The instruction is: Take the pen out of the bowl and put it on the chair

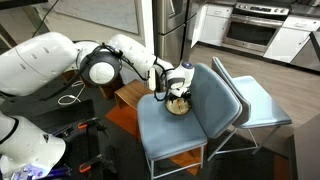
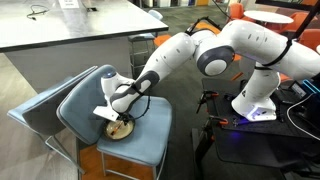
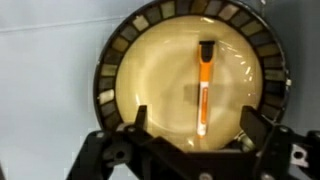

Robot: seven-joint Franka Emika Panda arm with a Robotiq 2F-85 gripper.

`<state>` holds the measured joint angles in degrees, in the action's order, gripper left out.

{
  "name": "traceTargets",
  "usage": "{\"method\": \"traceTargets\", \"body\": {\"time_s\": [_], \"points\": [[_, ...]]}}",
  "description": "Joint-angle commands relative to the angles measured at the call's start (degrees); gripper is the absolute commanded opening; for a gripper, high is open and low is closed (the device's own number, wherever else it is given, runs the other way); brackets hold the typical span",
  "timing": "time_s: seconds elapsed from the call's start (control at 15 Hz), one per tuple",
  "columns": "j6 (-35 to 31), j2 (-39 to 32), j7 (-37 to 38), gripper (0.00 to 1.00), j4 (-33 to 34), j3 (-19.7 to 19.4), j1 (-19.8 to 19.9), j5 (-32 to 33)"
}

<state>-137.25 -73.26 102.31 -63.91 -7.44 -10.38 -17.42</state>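
Kitchen-type room, oven (image 1: 252, 30) at back. 2 padded blue-grey seats: chair (image 1: 160, 130) and spare chair (image 1: 255, 100) beside it. 1 bowl (image 3: 110, 60), round, shallow, patterned rim, on chair seat. 1 pen (image 3: 203, 85), slim, orange w/ black cap, lies in bowl, just under end effector (image 3: 193, 125); fingers spread, empty, either side of pen.

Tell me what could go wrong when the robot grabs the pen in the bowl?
The pen is thin and lies flat in the bowl, so the open gripper might close and miss it, or the pen could slip out. It might also bump the bowl's rim and push or tip the small bowl on the padded chair seat.
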Motion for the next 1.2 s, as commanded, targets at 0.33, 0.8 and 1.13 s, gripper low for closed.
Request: {"method": "traceTargets", "body": {"time_s": [0.33,0.8,1.13], "points": [[7.9,-11.4,6.1,1.00,18.4,-1.8,1.1,2.7],[7.8,-11.1,5.8,0.91,17.0,1.2,2.8,5.3],[8.3,-11.2,5.1,0.77,16.3,1.9,3.5,5.2]]}}
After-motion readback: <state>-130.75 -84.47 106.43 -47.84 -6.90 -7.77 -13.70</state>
